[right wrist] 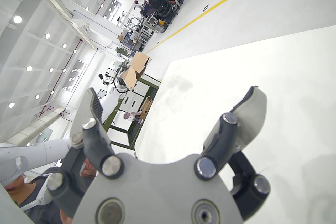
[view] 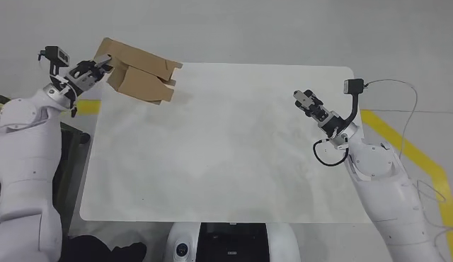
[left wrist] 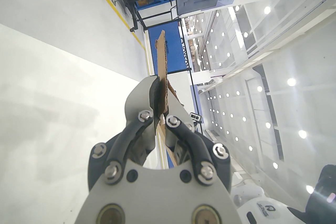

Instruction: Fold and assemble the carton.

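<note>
- The left gripper (view: pixel 105 65) is clamped tight on one edge of the carton (view: pixel 139 76), which is partly folded and held over the table's (view: pixel 226 163) 10 o'clock corner.
- The right gripper (right wrist: pixel 172 96) is spread wide and empty, near the table's 3 o'clock edge.

L pincer (view: pixel 105 65) clamped on carton (view: pixel 141 74) | R pincer (right wrist: pixel 172 93) spread wide

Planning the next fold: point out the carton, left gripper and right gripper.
carton (view: pixel 140 71), top view, its upper brown panel.
left gripper (left wrist: pixel 162 94), left wrist view, between fingertips clamping the carton.
right gripper (right wrist: pixel 172 93), right wrist view, midway between open fingertips.
</note>
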You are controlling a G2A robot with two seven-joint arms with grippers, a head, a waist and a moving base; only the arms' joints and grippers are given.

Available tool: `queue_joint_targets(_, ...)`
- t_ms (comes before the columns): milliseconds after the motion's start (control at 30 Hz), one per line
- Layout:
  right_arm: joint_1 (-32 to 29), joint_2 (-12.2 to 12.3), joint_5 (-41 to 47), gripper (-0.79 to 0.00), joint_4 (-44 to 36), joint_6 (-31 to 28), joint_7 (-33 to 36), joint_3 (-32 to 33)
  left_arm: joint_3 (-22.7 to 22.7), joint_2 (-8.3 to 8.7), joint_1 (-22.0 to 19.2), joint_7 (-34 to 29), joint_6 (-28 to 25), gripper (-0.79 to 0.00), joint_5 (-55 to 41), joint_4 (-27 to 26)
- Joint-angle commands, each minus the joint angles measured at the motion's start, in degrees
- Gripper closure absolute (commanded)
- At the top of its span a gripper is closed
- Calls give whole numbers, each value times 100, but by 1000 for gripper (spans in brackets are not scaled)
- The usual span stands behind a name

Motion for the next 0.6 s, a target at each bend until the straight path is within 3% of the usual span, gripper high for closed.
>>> queue_joint_targets(0, 0, 0, 0, -785, 0, 0, 0, 0, 147, -37, 54, 174, 25, 0, 20, -247)
queue_joint_targets(367, 0, 0, 0, -785, 0, 0, 0, 0, 662, -147, 243, 649, 200, 0, 232, -1503)
queue_joint_targets(567, 0, 0, 0, -785, 0, 0, 0, 0, 958, -206, 211, 828, 423, 0, 297, -1924)
